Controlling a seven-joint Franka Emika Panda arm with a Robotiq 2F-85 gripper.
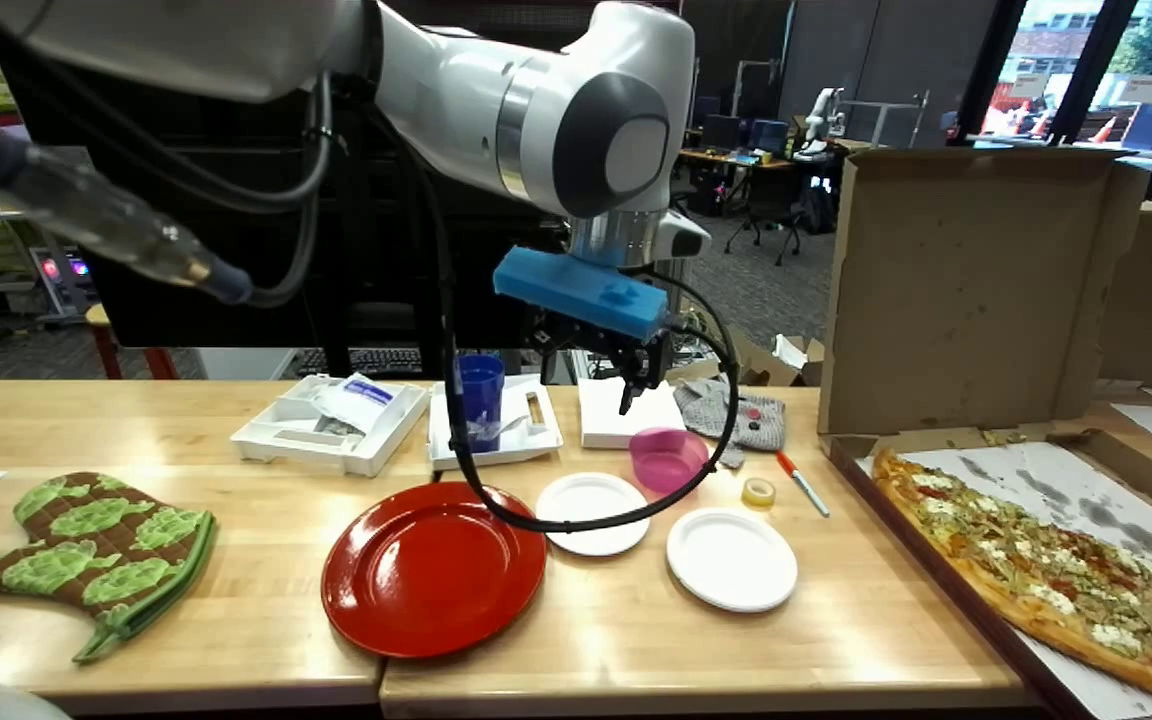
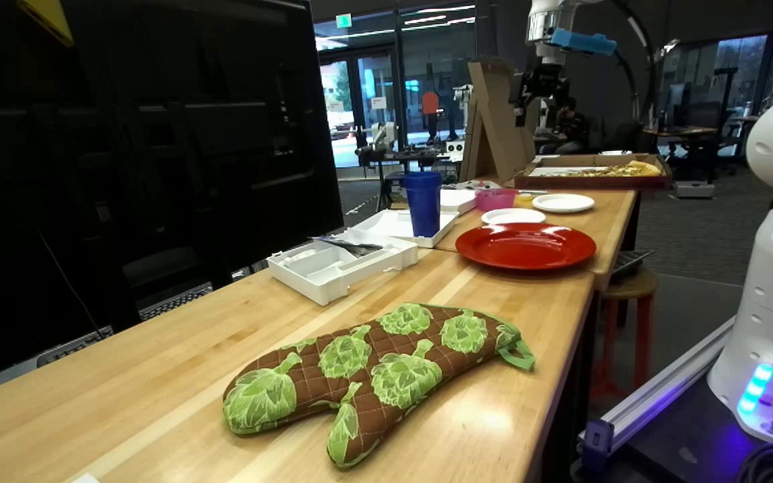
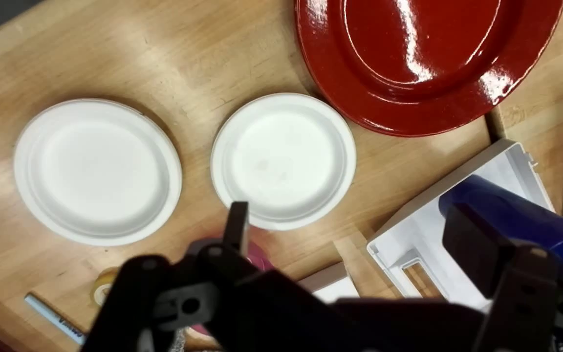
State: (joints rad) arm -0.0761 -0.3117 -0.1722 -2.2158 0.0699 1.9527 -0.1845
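My gripper [image 3: 355,239] stands open above the table, its two black fingers wide apart with nothing between them. In an exterior view the gripper [image 1: 591,382] hangs over the back of the table, near a white box [image 1: 636,430]. Below it in the wrist view are a white plate [image 3: 284,161] and a white tray [image 3: 399,244]. A blue cup [image 3: 516,215] appears behind the right finger; in an exterior view the cup [image 2: 425,208] stands upright in the tray. A pink bowl [image 1: 666,465] is mostly hidden by the left finger in the wrist view.
A red plate [image 1: 426,570] and another white plate [image 1: 731,560] lie toward the front. Tape [image 1: 758,492], a marker [image 1: 806,488] and a grey knitted item [image 1: 761,425] are farther right. An open pizza box [image 1: 976,300] borders the right; an oven mitt [image 2: 373,369] lies opposite.
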